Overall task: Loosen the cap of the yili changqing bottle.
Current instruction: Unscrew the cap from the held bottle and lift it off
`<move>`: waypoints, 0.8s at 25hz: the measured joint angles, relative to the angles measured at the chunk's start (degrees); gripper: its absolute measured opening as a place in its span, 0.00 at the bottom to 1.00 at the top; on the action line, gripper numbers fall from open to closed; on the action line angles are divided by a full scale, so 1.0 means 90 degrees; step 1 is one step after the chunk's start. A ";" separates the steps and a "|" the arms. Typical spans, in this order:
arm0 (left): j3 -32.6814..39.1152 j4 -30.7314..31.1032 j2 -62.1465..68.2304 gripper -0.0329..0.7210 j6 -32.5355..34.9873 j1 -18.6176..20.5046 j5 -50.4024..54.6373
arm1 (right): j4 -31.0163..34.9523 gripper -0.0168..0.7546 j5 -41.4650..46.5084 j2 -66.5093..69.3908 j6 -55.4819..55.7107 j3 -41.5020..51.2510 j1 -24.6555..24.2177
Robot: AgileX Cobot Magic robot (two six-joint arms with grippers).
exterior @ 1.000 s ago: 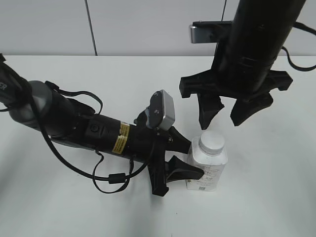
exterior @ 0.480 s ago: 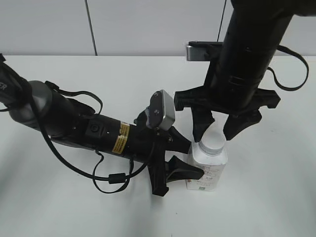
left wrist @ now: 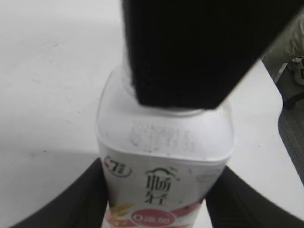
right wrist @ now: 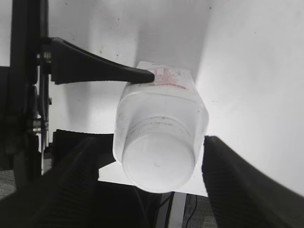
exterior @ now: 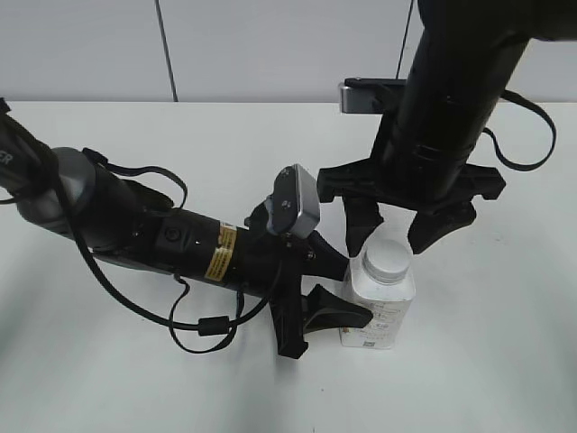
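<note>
The cap [exterior: 388, 261] sits on the yili changqing bottle [exterior: 380, 301], upright on the tabletop [exterior: 487, 361]. The left pincer [exterior: 326, 287] clamps the bottle's body. The right pincer [exterior: 400, 234] has descended, jaws wide, now straddling the cap without contact; closing appears next.

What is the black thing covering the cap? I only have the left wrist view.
Observer: It is one finger of the right gripper. The exterior view shows its fingers straddling the cap.
Operator: Is it closed on the cap?
Observer: No. The right wrist view shows a gap between the cap and each finger, so the gripper is open.
Operator: Is the bottle upright?
Observer: Yes. The exterior view shows the yili changqing bottle standing on the table, with the left gripper clamped on its sides.
</note>
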 joint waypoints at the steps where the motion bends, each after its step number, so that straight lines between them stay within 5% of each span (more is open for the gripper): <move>1: 0.0000 0.0000 0.0000 0.56 0.0000 0.0000 0.0000 | 0.0000 0.72 0.0000 0.0018 0.0000 0.0000 -0.0024; 20: 0.0000 0.0000 0.0000 0.56 0.0000 0.0000 0.0000 | 0.0107 0.71 0.0193 0.0219 0.0007 0.0005 -0.0103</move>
